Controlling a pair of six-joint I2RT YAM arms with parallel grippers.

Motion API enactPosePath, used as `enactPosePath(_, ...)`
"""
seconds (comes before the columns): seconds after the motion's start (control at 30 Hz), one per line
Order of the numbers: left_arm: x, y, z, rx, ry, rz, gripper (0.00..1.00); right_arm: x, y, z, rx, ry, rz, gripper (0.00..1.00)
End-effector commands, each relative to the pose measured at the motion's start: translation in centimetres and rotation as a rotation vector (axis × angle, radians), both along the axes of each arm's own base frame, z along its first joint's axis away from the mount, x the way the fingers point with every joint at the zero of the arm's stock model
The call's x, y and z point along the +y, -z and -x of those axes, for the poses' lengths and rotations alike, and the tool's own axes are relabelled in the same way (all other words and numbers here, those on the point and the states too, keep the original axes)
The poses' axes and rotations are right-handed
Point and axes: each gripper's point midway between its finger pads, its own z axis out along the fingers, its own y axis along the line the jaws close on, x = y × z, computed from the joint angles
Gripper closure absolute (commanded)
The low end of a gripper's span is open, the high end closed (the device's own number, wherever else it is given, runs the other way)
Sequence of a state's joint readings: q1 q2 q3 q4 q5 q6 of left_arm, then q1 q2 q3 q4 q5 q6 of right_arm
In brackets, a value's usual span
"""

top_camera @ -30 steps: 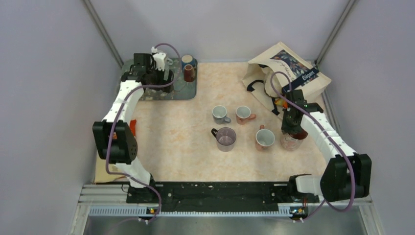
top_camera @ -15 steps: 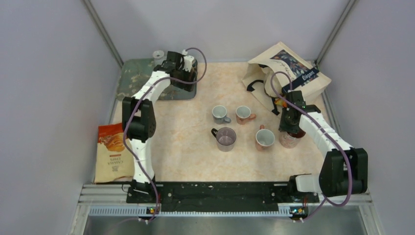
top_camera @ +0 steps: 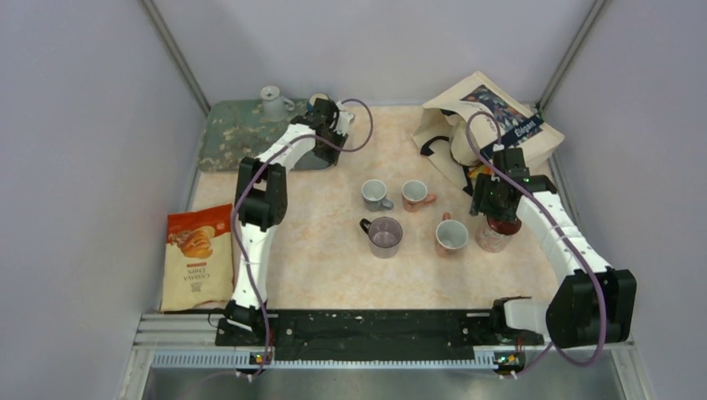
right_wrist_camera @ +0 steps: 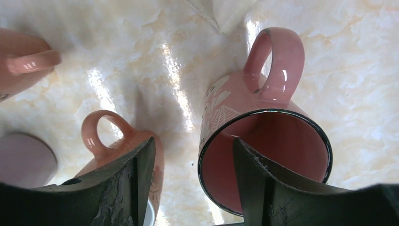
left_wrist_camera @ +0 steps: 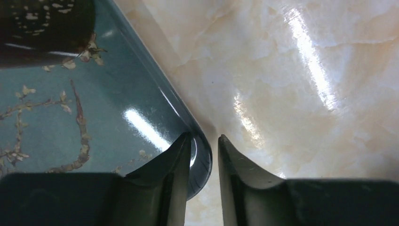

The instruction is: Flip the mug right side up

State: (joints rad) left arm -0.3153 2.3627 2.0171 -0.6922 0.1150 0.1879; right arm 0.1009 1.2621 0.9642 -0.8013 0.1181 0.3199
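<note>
A pink mug [right_wrist_camera: 263,141] stands mouth up on the table at the right [top_camera: 493,237]. My right gripper [right_wrist_camera: 193,140] is open over its near wall, one finger inside the mug and the other outside, gripping nothing [top_camera: 498,207]. At the back left a pale mug [top_camera: 271,102] looks to stand mouth down on the patterned tray [top_camera: 242,137]. My left gripper [left_wrist_camera: 203,137] has narrowed onto the tray's corner rim [left_wrist_camera: 200,155], one finger inside and one outside [top_camera: 328,133]. A dark mug [left_wrist_camera: 42,23] stands on the tray beyond it.
In mid-table stand a grey mug [top_camera: 377,194], a salmon mug [top_camera: 414,195], a purple mug [top_camera: 385,235] and a salmon mug with a white inside [top_camera: 451,237]; the last is just left of my right gripper. A tote bag [top_camera: 492,117] lies back right, a snack bag [top_camera: 198,258] front left.
My left arm swung right along the tray to its near right corner and its jaws closed from wide open. My right gripper opened off the pink mug's wall.
</note>
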Motion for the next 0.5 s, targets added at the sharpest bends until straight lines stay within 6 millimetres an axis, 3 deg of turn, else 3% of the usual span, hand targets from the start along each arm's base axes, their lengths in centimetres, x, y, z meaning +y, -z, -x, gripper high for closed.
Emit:
enactPosePath(0.0,0.5,-0.4,0.4,0.024,-0.005,-0.006,0.74,-0.1,-3.6,-0.6,-0.088,-0.018,-0.009,0.38)
enactPosePath(0.1,-0.1,0.3,2.9,0.108,0.053,0.038,0.84,-0.1,-4.8,-0.6,-0.114,-0.024,-0.009,0.37)
enactPosePath(0.2,0.0,0.4,6.8,0.232,0.083,0.059,1.00,0.0,-5.8,-0.7,-0.138,-0.035,-0.014,0.37)
enactPosePath(0.47,2.2,0.6,19.6,0.401,0.178,0.109,1.00,0.7,-6.7,-0.7,-0.165,-0.085,-0.039,0.36)
